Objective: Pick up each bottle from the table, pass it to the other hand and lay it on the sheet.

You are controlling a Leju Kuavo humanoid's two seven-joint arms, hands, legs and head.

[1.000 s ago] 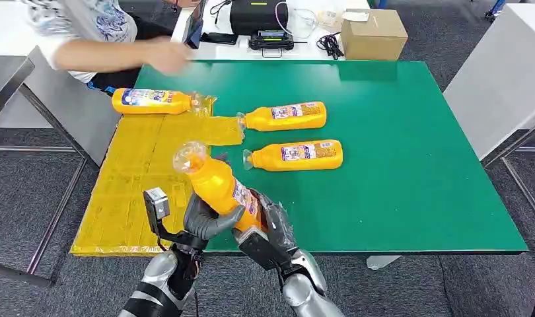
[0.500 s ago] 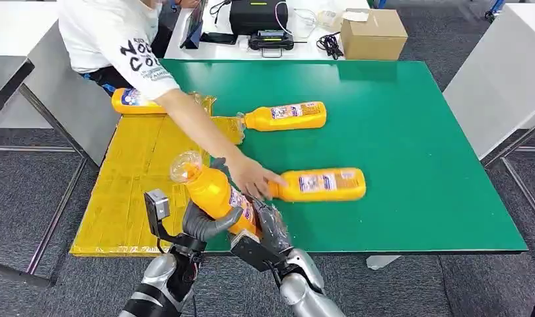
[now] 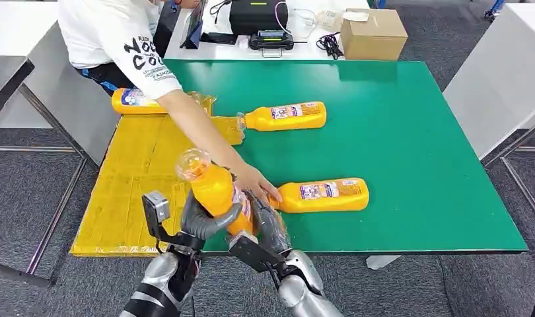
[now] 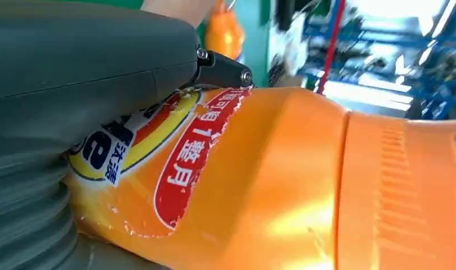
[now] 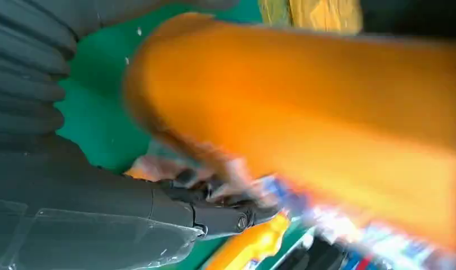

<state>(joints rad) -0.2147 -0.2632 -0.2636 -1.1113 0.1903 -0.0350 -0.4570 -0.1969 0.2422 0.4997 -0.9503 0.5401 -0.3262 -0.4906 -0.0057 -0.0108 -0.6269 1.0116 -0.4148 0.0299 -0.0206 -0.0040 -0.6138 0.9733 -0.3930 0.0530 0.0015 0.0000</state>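
While both hands meet above the near edge of the green table, the held bottle stands tilted between them, its clear cap end raised toward the yellow sheet. The left hand wraps its fingers around the lower body of this bottle; the left wrist view confirms the thumb pressed against the printed label. The right hand is also at the bottle's base from the other side, its fingers against the orange body, but it is letting go, and only the left hand grips the bottle.

A person's hand reaches across the table from the far left and rests on the neck end of the near bottle, which lies on its side on the green surface just beside the robot's right hand. The middle bottle lies on its side farther back, its cap at the sheet's edge. The far bottle lies at the sheet's far end, partly hidden by the person's arm. A cardboard box sits on the white desk beyond.
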